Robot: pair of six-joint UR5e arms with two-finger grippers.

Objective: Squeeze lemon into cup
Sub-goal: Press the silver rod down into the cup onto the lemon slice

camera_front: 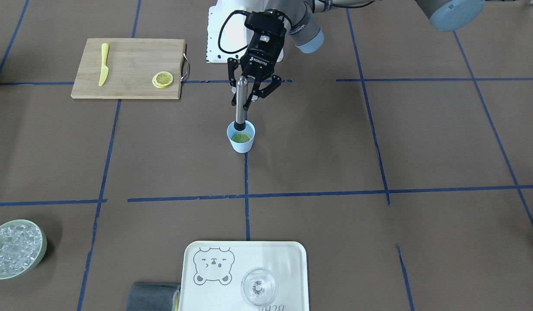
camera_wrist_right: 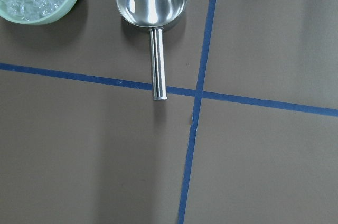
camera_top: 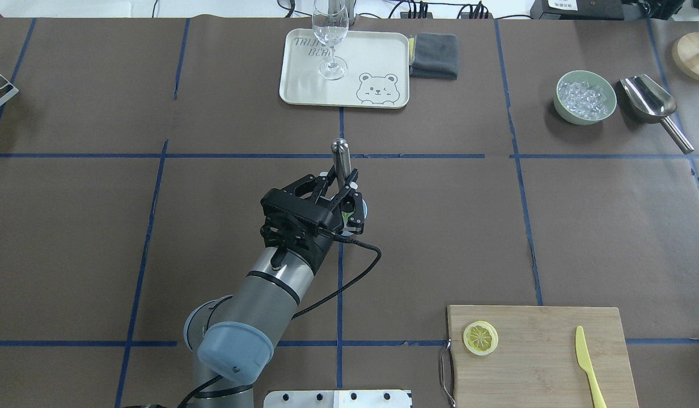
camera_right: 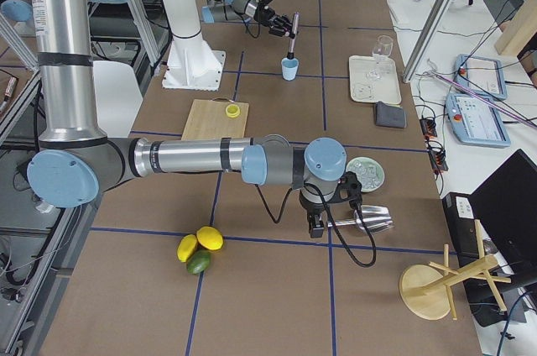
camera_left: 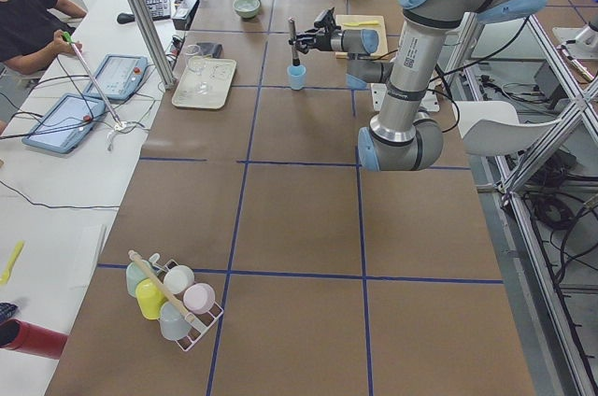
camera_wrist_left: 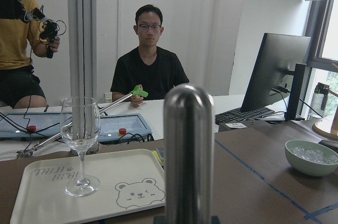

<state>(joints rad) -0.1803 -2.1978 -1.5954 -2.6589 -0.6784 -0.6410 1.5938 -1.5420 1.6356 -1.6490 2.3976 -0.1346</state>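
I read ROBOTIQ on left gripper (camera_front: 244, 100) — fingers clamp rod (camera_front: 240, 110), near upright, foot just over cup (camera_front: 240, 147) at gripper's 6 o'clock. Lemon (camera_front: 241, 138) lies flat inside. Right gripper (camera_right: 331, 209) — fingers: wide open.

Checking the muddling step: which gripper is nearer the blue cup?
Left. The left gripper is just above the cup, gripping the muddler just over it; the right gripper is far off by the scoop.

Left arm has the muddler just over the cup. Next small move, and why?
Probably press the muddler straight down. The left gripper grips it upright with its black tip just over the cup, and the lemon lies flat at the bottom, looking whole and unsqueezed.
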